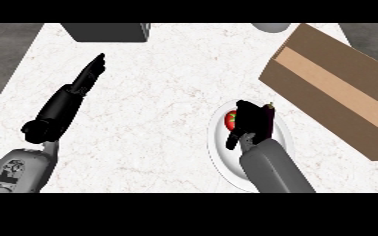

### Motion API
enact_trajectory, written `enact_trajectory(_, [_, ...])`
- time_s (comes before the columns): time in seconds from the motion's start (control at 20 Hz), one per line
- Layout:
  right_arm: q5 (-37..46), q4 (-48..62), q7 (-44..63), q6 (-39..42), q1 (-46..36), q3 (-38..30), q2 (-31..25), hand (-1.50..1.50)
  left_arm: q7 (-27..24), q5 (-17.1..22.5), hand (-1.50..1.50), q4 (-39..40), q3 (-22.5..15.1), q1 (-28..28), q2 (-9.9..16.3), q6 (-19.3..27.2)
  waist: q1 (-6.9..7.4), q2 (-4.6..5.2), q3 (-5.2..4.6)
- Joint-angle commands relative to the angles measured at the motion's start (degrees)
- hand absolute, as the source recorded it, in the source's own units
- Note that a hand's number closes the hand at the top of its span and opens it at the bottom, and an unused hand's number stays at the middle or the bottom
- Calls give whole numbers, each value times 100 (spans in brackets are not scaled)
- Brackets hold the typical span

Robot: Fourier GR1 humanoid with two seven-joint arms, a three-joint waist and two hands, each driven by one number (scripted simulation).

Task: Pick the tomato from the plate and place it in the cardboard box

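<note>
No writing could be read on anything. The white plate (221,152) at five o'clock on the worktop (162,105) carried the red tomato (231,120), mostly hidden beneath the right robot hand (253,120); whether its fingers gripped the tomato could not be told. The cardboard box (325,87) lay at three o'clock, just beside the plate. The left robot hand (90,75) rested at nine o'clock, fingers straight.

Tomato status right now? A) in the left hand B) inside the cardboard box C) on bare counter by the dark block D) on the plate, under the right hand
D: the tomato shows red on the white plate, partly covered by the right hand.
</note>
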Motion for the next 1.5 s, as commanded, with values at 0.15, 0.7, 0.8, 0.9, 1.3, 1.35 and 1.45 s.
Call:
enact_trajectory(0.15, [684, 390, -485, -319, -104, 171, 91, 150, 254, -243, 0, -134, 173, -33, -241, -212, 0, 10, 8])
enact_trajectory(0.7, [1180, 247, -2076, -840, -396, 690, -189, 150, 364, -472, 0, -169, 270, -147, -475, -179, 0, -1, 13])
enact_trajectory(0.8, [895, -3, -3136, -731, -447, 1024, -256, 150, -13, -491, 0, -7, 259, 53, -466, -231, 50, 12, 14])
enact_trajectory(0.9, [638, -146, -4070, -556, -749, 1258, -291, 150, -12, -490, 0, -18, 220, 57, -408, -328, 186, 37, 20])
enact_trajectory(1.3, [725, -1750, -4971, -662, -813, 951, -1343, 150, 199, -366, 0, -499, 461, 370, -301, -383, -15, -32, 8])
enact_trajectory(1.35, [722, -1928, -4847, -503, -802, 910, -1189, 150, 24, -491, 0, -152, 450, 264, -425, -332, -39, -9, 6])
enact_trajectory(1.45, [660, -2720, -4521, -328, -460, 691, -1381, 150, 135, -414, 0, -169, 510, 118, -418, -423, -88, -19, 6])
